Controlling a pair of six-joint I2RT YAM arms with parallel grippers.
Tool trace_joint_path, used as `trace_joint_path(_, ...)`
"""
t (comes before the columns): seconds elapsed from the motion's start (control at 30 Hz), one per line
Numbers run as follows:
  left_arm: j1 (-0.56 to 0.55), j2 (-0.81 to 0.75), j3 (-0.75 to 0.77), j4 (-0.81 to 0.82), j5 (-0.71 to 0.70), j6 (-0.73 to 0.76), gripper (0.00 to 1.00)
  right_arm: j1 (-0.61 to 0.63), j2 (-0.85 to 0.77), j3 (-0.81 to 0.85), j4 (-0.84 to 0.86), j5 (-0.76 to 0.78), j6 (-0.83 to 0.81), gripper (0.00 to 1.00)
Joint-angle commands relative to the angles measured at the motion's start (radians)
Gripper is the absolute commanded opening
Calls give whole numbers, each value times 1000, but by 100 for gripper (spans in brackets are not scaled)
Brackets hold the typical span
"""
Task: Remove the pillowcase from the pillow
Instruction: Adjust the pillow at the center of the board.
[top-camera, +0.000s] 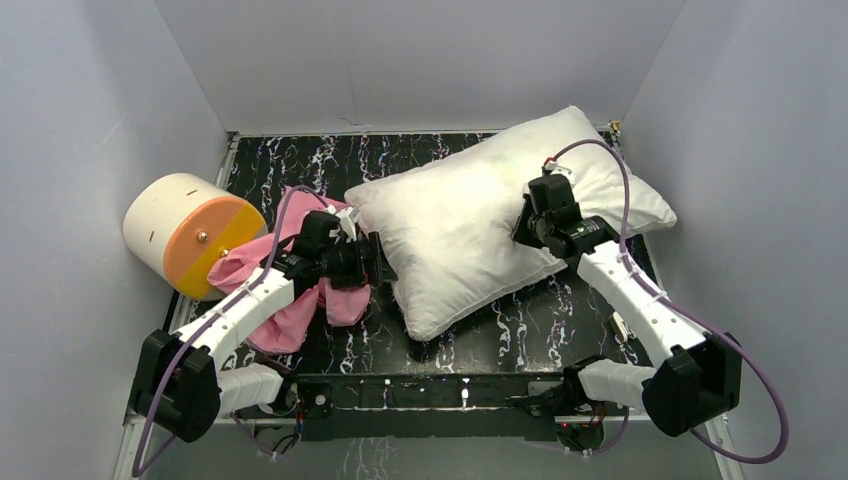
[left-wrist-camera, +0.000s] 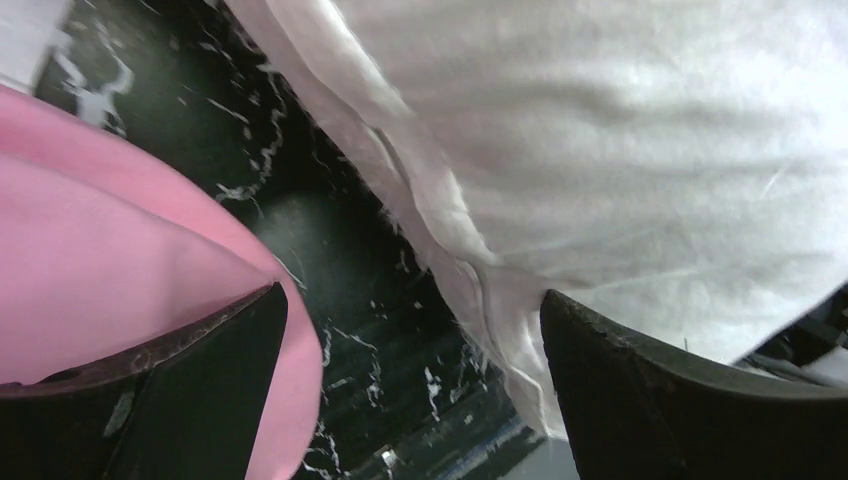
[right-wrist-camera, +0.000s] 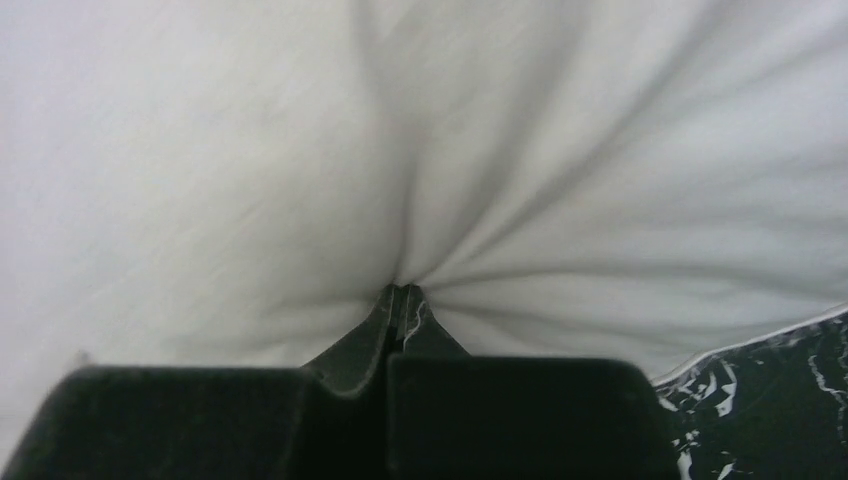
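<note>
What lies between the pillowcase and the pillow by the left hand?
Only bare black marbled table; pillowcase and pillow lie apart across it. The left wrist view shows this, framed by the open left hand.

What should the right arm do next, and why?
Probably move the pillow toward the pillowcase to stuff it in, keeping hold with the right gripper: it is shut on a pucker of the pillow, while the pillowcase still lies crumpled on the table, off the pillow, by the open left gripper.
</note>
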Motion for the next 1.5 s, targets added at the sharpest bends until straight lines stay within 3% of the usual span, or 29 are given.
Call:
trace_joint_path(0.0, 0, -32, 40, -1, -128, 35, 97, 57, -80, -7, -50, -111, 106, 0)
trace_joint_path(0.2, 1, -28, 119, -151, -292, 70, 98, 77, -186, 4, -77, -175, 87, 0)
trace_joint_path(0.43, 1, -47, 73, -9, -111, -39, 98, 82, -183, 89, -114, -222, 31, 0)
trace_joint_path(0.67, 1, 33, -68, 408, 199, -307, 98, 82, -185, 51, -111, -154, 44, 48)
trace_joint_path(0.8, -2, 101, -106, 604, 291, -405, 97, 83, -179, 94, -135, -77, 5, 58)
trace_joint_path(0.87, -4, 129, -117, 693, 313, -447, 85, 82, -178, 117, -134, -20, -25, 61)
trace_joint_path(0.93, -6, 141, -124, 709, 291, -462, 50, 82, -177, 139, -127, 37, -54, 65)
trace_joint_path(0.97, -6, 138, -124, 690, 269, -448, 38, 82, -175, 151, -125, 73, -67, 69)
trace_joint_path(1.03, -6, 107, -107, 538, 174, -360, 5, 81, -168, 180, -128, 173, -103, 78)
trace_joint_path(1.07, -6, 85, -90, 475, 140, -292, 0, 81, -162, 197, -134, 246, -107, 83)
trace_joint_path(1.17, -4, -8, -33, 145, -74, -108, 0, 80, -165, 227, -118, 407, -136, 91)
trace_joint_path(1.27, 40, -112, 20, -27, -196, 30, 0, 64, -151, 246, -82, 492, -172, 97)
trace_joint_path(1.37, 152, -134, 59, -119, -176, 142, 0, -19, -107, 298, -87, 467, -182, 99)
trace_joint_path(1.47, 241, -75, 115, -163, -33, 213, 0, -153, -66, 332, -65, 259, -178, 99)
